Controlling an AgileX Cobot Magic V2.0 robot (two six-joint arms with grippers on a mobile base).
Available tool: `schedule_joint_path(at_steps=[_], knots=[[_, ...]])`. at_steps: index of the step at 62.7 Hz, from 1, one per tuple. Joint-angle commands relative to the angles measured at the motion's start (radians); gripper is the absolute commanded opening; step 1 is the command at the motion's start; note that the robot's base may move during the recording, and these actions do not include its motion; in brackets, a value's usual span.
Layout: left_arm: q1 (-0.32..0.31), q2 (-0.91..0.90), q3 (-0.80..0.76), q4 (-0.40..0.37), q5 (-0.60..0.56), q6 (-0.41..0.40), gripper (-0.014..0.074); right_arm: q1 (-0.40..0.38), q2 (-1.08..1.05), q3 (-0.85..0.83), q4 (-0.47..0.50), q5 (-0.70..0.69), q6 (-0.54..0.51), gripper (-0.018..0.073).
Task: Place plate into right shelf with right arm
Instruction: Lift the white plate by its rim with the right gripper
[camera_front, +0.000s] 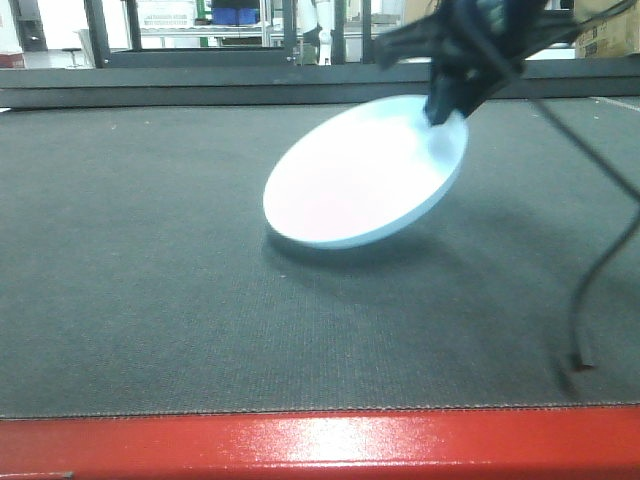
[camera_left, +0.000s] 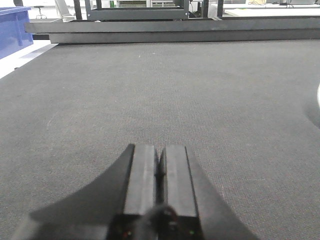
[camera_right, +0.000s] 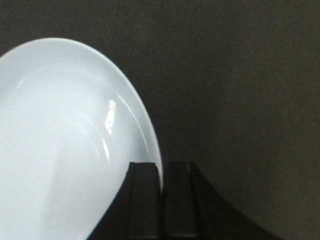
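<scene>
The round white plate (camera_front: 360, 175) with its pale blue rim is tilted, its lower left edge on or just above the dark mat and its upper right edge raised. My right gripper (camera_front: 445, 110) is shut on that raised rim; the right wrist view shows the plate (camera_right: 65, 140) filling the left, its edge pinched between my fingers (camera_right: 161, 167). My left gripper (camera_left: 159, 150) hovers low over the mat, shut with nothing in it. The right shelf is out of view.
A dark grey mat (camera_front: 150, 280) covers the table, with a red front edge (camera_front: 320, 445). A black cable (camera_front: 590, 280) hangs down at the right. A blue bin (camera_left: 12, 30) stands off the mat's far left. Grey frames (camera_front: 200, 75) line the back.
</scene>
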Motion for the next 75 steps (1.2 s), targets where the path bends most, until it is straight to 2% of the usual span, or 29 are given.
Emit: schedule_joint_path(at_steps=[1,20,31,44,57,75], knots=[[-0.005,-0.010,0.008,-0.004,-0.083,-0.002,-0.0047,-0.004,-0.149,0.065,-0.027,-0.111,-0.013,0.0055],[-0.005,-0.010,0.008,-0.004,-0.083,-0.002,-0.0047,-0.004,-0.542,0.433,-0.115,-0.289,-0.018,0.0055],[-0.005,-0.008,0.008,-0.004,-0.083,-0.002,-0.0047,-0.004,-0.789,0.571,-0.152,-0.320,-0.018,0.0055],[-0.005,-0.008,0.008,-0.004,-0.083,-0.002,-0.0047,-0.004,-1.033,0.631,-0.204,-0.318,-0.018,0.0055],[-0.005,-0.008,0.008,-0.004,-0.083,-0.002,-0.0047,-0.004,-1.249,0.660,-0.210,-0.321,-0.018,0.0055],[-0.005,-0.008,0.008,-0.004,-0.083,-0.002,-0.0047,-0.004,-1.389,0.660,-0.210,-0.320,-0.018,0.0055]])
